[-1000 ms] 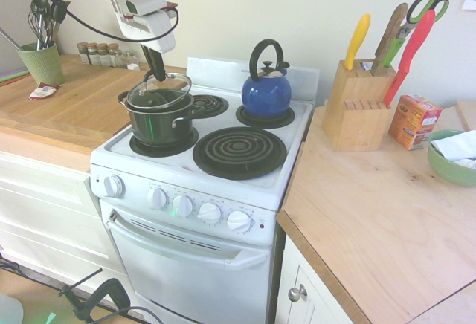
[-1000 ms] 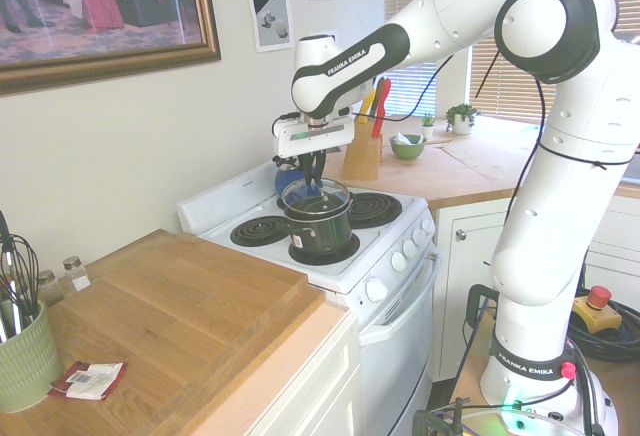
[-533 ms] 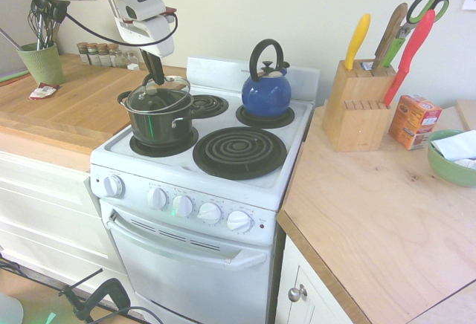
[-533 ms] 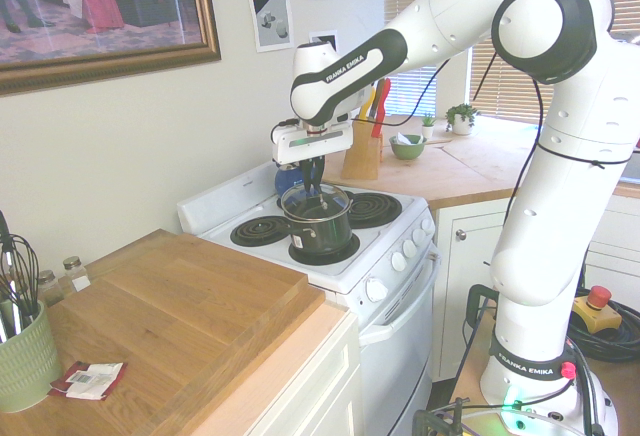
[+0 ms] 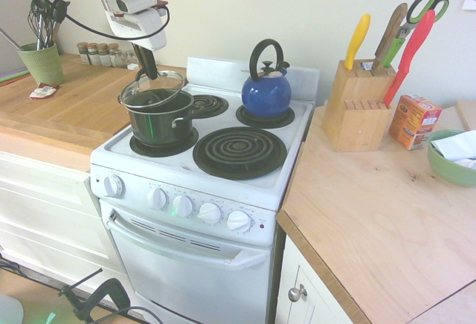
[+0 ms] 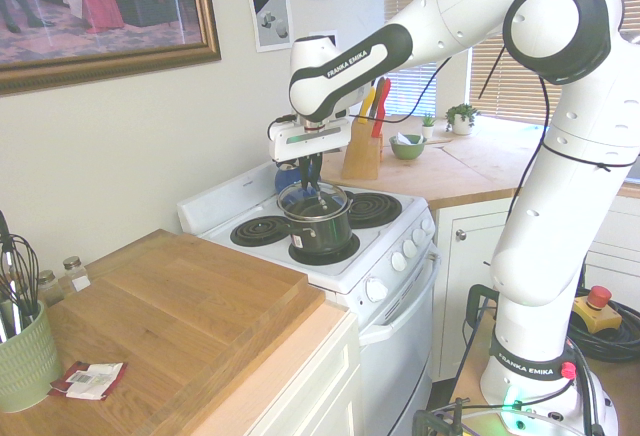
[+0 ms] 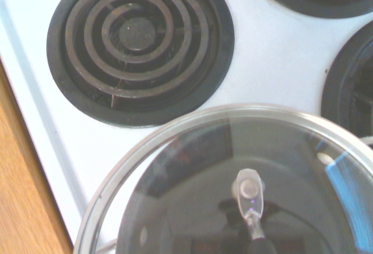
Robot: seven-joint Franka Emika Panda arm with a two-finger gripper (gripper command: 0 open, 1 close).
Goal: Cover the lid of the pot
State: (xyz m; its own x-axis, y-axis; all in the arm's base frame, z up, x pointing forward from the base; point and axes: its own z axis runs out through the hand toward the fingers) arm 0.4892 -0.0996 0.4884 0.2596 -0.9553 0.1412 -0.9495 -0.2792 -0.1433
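The pincer is clamped on the lid, holding it tilted just above the pot, likely to align before lowering.

White arm reaching in over the stove top, its wrist bent so the gripper points steeply downward. The two dark fingers are pressed together, hand held above the surface.
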